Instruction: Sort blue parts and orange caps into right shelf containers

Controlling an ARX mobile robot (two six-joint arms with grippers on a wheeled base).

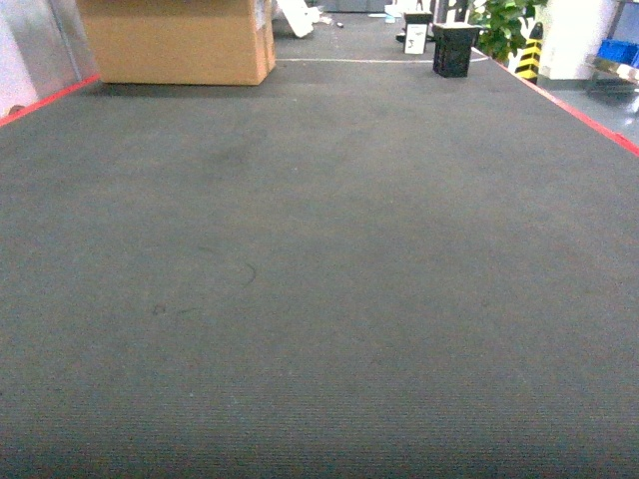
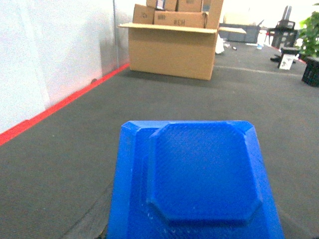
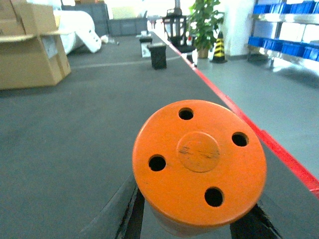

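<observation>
- My left gripper carries the blue part (image 2: 194,184); jaws hidden, so I can't tell the clamp.
- My right has the orange cap (image 3: 199,162) up front, grip unseen too.
- Crates (image 3: 281,46) sit far right on the shelf; either piece could slip while driving there.

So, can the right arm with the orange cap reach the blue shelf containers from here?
Probably not yet: the orange cap sits at the right pincer, but the blue containers stand on a shelf far off, past the red line.
</observation>
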